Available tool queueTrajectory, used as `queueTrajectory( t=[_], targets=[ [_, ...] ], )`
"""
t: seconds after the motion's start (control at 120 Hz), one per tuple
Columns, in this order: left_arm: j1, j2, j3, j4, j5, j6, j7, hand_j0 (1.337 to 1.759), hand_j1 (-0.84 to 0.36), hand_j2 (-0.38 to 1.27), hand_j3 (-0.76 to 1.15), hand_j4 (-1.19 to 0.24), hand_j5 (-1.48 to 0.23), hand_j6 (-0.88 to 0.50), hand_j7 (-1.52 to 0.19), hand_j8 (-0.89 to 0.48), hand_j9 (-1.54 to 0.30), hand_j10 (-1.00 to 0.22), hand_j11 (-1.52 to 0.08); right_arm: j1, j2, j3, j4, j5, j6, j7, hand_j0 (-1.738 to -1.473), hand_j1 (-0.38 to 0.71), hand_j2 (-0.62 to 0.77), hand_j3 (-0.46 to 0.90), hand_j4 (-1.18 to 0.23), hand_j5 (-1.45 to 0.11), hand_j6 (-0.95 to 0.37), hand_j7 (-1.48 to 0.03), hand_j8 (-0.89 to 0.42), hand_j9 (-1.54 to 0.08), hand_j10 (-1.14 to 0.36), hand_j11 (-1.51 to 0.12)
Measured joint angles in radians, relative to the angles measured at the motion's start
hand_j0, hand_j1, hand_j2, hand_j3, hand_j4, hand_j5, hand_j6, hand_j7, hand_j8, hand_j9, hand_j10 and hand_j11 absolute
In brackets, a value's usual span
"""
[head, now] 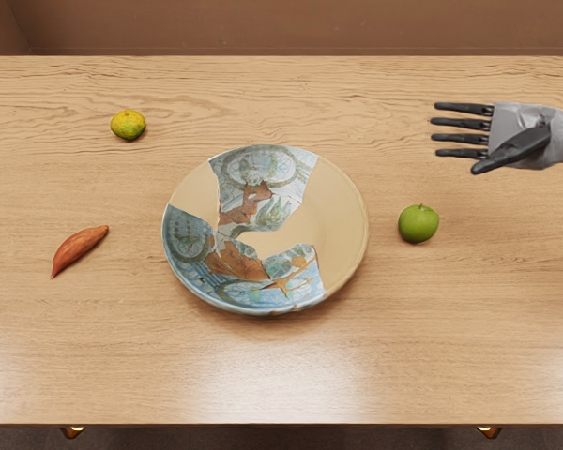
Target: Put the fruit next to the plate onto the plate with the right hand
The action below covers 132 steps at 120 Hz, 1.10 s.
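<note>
My right hand (pixel 507 139) held nothing, fingers spread apart. The green apple (pixel 418 223) lay near my fingertips, not touching them, beside the plate (pixel 345 214).

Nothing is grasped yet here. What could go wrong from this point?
1. The apple is round and lies free on the table, so the open right hand could set it rolling before closing on it.
2. A citrus lies left of the plate, farther off, and might be picked by mistake.
</note>
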Motion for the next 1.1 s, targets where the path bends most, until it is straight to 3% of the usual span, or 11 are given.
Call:
queueTrajectory(
  t=[0.217, 0.317, 0.4, 0.55, 0.767, 1.1],
  targets=[
    [0.001, 0.0, 0.0, 0.0, 0.0, 0.0, 0.0, 1.658, 0.06, 0.05, 0.0, -0.25, -0.32, -0.25, -0.32, -0.25, -0.32, -0.24, -0.32, 0.005, -0.035, 0.006, 0.011, -0.014, 0.0, 0.001, -1.658, -0.31, -0.01, 0.0, -0.03, -0.04, -0.03, -0.04, -0.03, -0.04, -0.03, -0.04],
    [0.0, 0.0, 0.0, 0.0, 0.0, 0.0, 0.0, 1.658, 0.06, 0.05, 0.0, -0.25, -0.32, -0.25, -0.32, -0.25, -0.32, -0.24, -0.32, 0.037, -0.036, 0.01, 0.017, -0.127, 0.0, 0.001, -1.658, -0.31, -0.01, 0.0, -0.03, -0.04, -0.03, -0.04, -0.03, -0.04, -0.03, -0.04],
    [0.0, 0.0, 0.0, 0.0, 0.0, 0.0, 0.0, 1.658, 0.06, 0.05, 0.0, -0.25, -0.32, -0.25, -0.32, -0.25, -0.32, -0.24, -0.32, 0.079, -0.04, 0.025, 0.084, -0.302, 0.0, 0.002, -1.658, -0.31, -0.01, 0.0, -0.03, -0.04, -0.03, -0.04, -0.03, -0.04, -0.03, -0.04],
    [0.0, 0.0, 0.0, 0.0, 0.0, 0.0, 0.0, 1.658, 0.06, 0.05, 0.0, -0.25, -0.32, -0.25, -0.32, -0.25, -0.32, -0.24, -0.32, 0.113, -0.065, 0.072, 0.278, -0.591, 0.0, 0.006, -1.658, -0.31, -0.01, 0.0, -0.04, -0.05, -0.04, -0.05, -0.04, -0.05, -0.04, -0.05],
    [0.001, 0.0, 0.0, 0.0, 0.0, 0.0, 0.0, 1.658, 0.06, 0.05, 0.0, -0.24, -0.32, -0.24, -0.32, -0.24, -0.32, -0.24, -0.32, 0.075, -0.06, 0.074, 0.455, -0.875, -0.036, 0.009, -1.658, -0.3, -0.01, 0.0, -0.04, -0.05, -0.04, -0.05, -0.04, -0.05, -0.04, -0.05],
    [0.0, 0.0, 0.0, 0.0, 0.0, 0.0, 0.0, 1.658, 0.06, 0.05, 0.0, -0.24, -0.32, -0.25, -0.32, -0.25, -0.32, -0.24, -0.32, 0.001, 0.008, -0.026, 0.519, -1.063, -0.337, 0.016, -1.658, -0.26, -0.01, 0.0, -0.08, -0.1, -0.08, -0.1, -0.08, -0.1, -0.08, -0.1]
  ],
)
